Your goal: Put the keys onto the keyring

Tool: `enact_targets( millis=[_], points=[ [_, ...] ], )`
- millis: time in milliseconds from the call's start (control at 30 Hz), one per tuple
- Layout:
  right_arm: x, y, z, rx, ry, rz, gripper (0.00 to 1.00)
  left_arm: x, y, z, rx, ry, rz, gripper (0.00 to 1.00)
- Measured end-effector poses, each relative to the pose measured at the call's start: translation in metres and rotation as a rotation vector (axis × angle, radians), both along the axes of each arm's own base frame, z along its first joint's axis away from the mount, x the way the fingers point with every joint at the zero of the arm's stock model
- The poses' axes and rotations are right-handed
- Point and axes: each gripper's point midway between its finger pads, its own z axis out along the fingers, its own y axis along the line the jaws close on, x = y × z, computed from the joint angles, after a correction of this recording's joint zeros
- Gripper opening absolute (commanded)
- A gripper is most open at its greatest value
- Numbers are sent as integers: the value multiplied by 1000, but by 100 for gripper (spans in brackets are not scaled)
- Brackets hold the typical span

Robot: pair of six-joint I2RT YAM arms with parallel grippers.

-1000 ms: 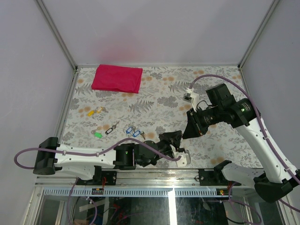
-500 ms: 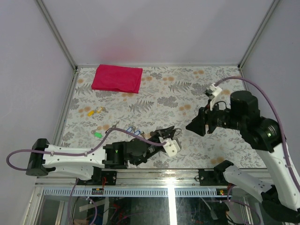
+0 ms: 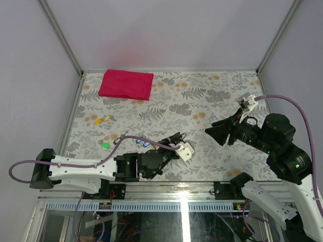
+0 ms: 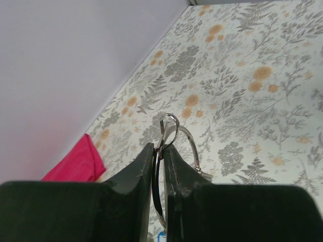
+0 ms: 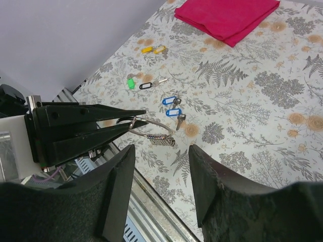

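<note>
Pinches the keyring, a small cluster of thin silver wire rings (image 5: 162,141), between the black fingers of the left gripper (image 4: 160,151), which are pressed together on the wire with barely a slit between them. Lets the loops jut out past the fingertips, with the bunched rings hanging at the outer end. Keeps that end clear of the table.

Holds the right gripper (image 5: 157,176) raised over the right half of the table, jaws about half open and gripping nothing, aimed at the left gripper and the ring in it.

Shows the two tiny metal keys with bright blue plastic heads (image 5: 173,112) lying side by side on the grey-and-orange floral table cover (image 3: 227,91), just beyond the ring: near it, not threaded on it, touched by neither gripper.

Shows, farther left on the cover, a small green plastic tag (image 5: 131,83) just beside a small dark oval clip (image 5: 146,85), and behind those two small yellow tags (image 5: 154,49). Shows a folded magenta cloth (image 3: 126,84) flat at the far left of the table, well apart from both grippers.
</note>
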Motion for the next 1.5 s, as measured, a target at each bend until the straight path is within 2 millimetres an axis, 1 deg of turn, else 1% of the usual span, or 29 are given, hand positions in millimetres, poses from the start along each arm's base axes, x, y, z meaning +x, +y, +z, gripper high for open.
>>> enact_targets(
  millis=[167, 300, 400, 533, 600, 733, 867, 1000, 1067, 1367, 1500],
  points=[
    [1, 5, -4, -7, 21, 22, 49, 4, 4, -2, 79, -79, 5, 0],
    [4, 10, -9, -16, 47, 42, 47, 4, 7, -3, 122, -146, -29, 0],
    [5, 11, -11, -18, 53, 45, 47, -1, 6, 8, 124, -190, -78, 0],
    [7, 12, -6, -8, 34, 45, 45, -8, 8, 33, 79, -258, -147, 0],
    [8, 13, -3, -2, 25, 44, 44, -12, 9, 41, 63, -289, -176, 0],
    [10, 16, 2, 16, 14, 48, 42, -17, 10, 49, 62, -332, -214, 0],
    [13, 20, 2, 38, 51, 41, 40, -15, 9, 47, 100, -362, -210, 0],
    [17, 26, -2, 71, 124, 30, 40, -10, 8, 40, 153, -378, -188, 0],
    [17, 29, 0, 100, 155, 30, 40, -8, 9, 37, 169, -380, -171, 0],
    [13, 38, -1, 191, 259, 20, 41, -3, 17, 34, 194, -383, -128, 0],
    [5, 46, -3, 211, 294, 47, 41, -2, 18, 32, 200, -383, -125, 0]
  ],
)
